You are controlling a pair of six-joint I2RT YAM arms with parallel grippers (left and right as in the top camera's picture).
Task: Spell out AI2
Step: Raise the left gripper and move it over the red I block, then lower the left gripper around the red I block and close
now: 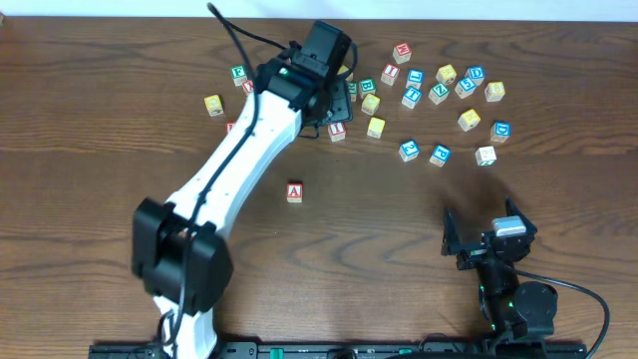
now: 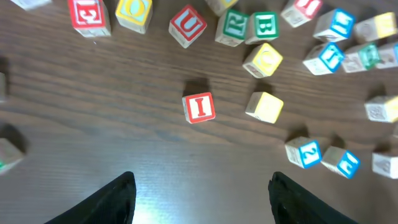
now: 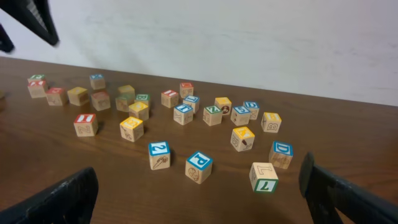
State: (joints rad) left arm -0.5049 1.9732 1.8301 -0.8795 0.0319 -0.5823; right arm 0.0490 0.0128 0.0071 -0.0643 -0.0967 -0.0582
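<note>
Black left claw (image 2: 201,183) wide, empty, above I cube (image 2: 199,107), right claw (image 1: 482,227) wide, empty.

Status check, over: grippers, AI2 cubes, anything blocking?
Left gripper open, empty, lined up on I cube. Right gripper open, empty, near its base. A cube alone; 2 cube in the pile. Yellow cube close beside I cube, not touching.

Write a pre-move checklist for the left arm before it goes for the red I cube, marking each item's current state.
1. Left gripper open and empty: ok.
2. I cube centred ahead of the jaws: ok.
3. I cube has free sides for the fingers: ok.
4. A cube stands alone with room beside it: ok.
5. 2 cube apart from the blue cube beside it: cannot tell.
6. Right gripper open, holding nothing: ok.
</note>
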